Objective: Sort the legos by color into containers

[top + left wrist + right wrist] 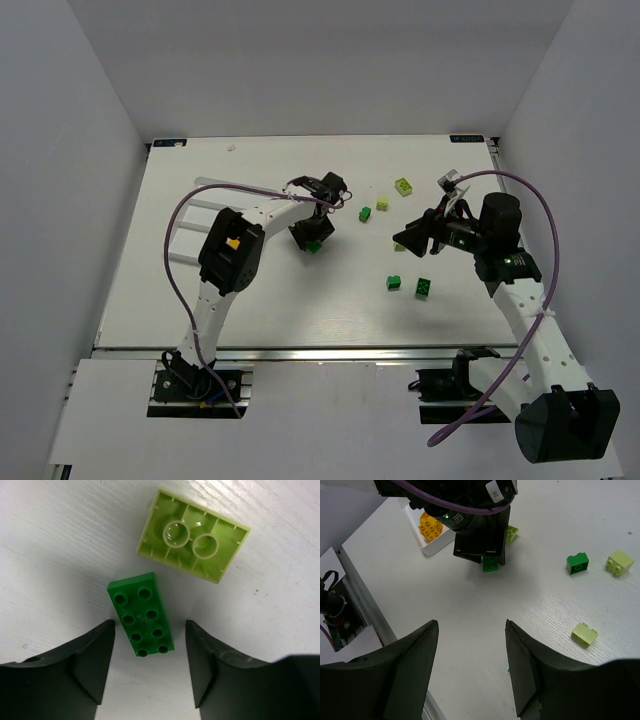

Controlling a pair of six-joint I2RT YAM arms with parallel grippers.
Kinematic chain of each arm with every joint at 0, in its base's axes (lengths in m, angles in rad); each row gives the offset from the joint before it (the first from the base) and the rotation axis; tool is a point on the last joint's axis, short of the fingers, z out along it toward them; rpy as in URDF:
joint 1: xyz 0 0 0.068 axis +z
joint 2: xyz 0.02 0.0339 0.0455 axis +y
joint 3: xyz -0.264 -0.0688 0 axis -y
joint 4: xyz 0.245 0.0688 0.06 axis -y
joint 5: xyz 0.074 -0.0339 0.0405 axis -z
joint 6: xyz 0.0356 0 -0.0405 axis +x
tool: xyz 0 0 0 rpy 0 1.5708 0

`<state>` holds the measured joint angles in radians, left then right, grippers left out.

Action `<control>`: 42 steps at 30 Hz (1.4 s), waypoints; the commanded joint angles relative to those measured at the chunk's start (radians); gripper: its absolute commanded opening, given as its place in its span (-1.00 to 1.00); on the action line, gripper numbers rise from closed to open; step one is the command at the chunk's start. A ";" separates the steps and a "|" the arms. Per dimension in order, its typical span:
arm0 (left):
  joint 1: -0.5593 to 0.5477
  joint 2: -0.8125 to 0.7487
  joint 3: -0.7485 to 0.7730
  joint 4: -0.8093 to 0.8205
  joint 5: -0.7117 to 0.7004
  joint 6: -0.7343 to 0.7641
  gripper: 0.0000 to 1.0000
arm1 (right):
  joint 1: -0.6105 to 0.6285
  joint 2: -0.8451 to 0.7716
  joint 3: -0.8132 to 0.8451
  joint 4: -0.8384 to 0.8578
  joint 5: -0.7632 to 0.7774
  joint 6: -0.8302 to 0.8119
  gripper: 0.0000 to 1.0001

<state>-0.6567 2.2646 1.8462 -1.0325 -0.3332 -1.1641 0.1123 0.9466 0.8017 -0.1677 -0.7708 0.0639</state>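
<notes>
A dark green lego [142, 615] lies studs-up on the table, its near end between the fingertips of my left gripper [150, 625]. The jaws are open, with a gap on each side of it. An upturned pale lime lego [192, 542] lies just beyond it. From above, my left gripper [312, 235] points down at this green lego [314, 246]. My right gripper [408, 241] hovers open and empty over the table's right half; its fingertips [432, 625] frame bare table. The container [427, 547], a white tray, holds orange-yellow legos [431, 527] at the far left.
Loose legos lie around the right arm: a lime one [404, 186], another lime one [383, 203], a green one [366, 213], and two green ones [395, 282] [424, 287] nearer the front. The tray [190, 235] sits partly under the left arm.
</notes>
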 commanded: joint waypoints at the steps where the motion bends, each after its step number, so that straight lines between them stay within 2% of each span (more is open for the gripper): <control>1: 0.012 0.012 0.015 -0.023 -0.030 -0.019 0.29 | -0.003 -0.022 -0.010 0.033 -0.016 0.008 0.23; 4: 0.012 0.003 -0.001 -0.043 -0.046 -0.016 0.08 | -0.003 -0.022 -0.010 0.033 -0.016 0.008 0.23; 5: 0.012 -0.003 -0.010 -0.043 -0.047 -0.013 -0.14 | -0.003 -0.023 -0.010 0.033 -0.016 0.008 0.23; 7: 0.012 -0.036 -0.044 -0.017 -0.049 0.033 -0.41 | -0.003 -0.026 -0.012 0.033 -0.016 0.008 0.23; 8: 0.012 -0.048 -0.050 -0.015 -0.053 0.050 -0.64 | 0.000 -0.026 -0.010 0.033 -0.019 0.008 0.23; 13: 0.000 -0.195 -0.100 0.030 -0.104 0.180 -0.97 | -0.006 -0.026 -0.013 0.033 -0.028 0.010 0.22; 18: 0.043 -0.407 -0.263 0.156 -0.121 0.231 -1.00 | -0.003 -0.023 -0.016 0.034 -0.028 0.010 0.22; 23: 0.103 -0.484 -0.262 0.144 -0.161 0.236 -1.00 | -0.005 -0.020 -0.021 0.037 -0.027 0.008 0.22; 26: 0.172 -0.470 -0.255 0.146 -0.176 0.230 -1.00 | -0.005 -0.020 -0.021 0.040 -0.022 0.008 0.22; 32: 0.317 -0.413 -0.235 0.175 -0.106 0.175 -1.00 | -0.019 -0.019 -0.022 0.040 -0.021 0.005 0.22; 36: 0.376 -0.378 -0.220 0.224 -0.067 0.158 -1.00 | -0.019 -0.016 -0.021 0.039 -0.033 0.002 0.22; 42: 0.445 -0.286 -0.171 0.184 -0.009 0.095 -0.90 | -0.017 -0.009 -0.019 0.037 -0.028 -0.003 0.22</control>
<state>-0.2398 1.9747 1.6398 -0.8398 -0.3901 -1.0222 0.1001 0.9413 0.7872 -0.1604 -0.7853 0.0689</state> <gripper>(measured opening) 0.448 0.612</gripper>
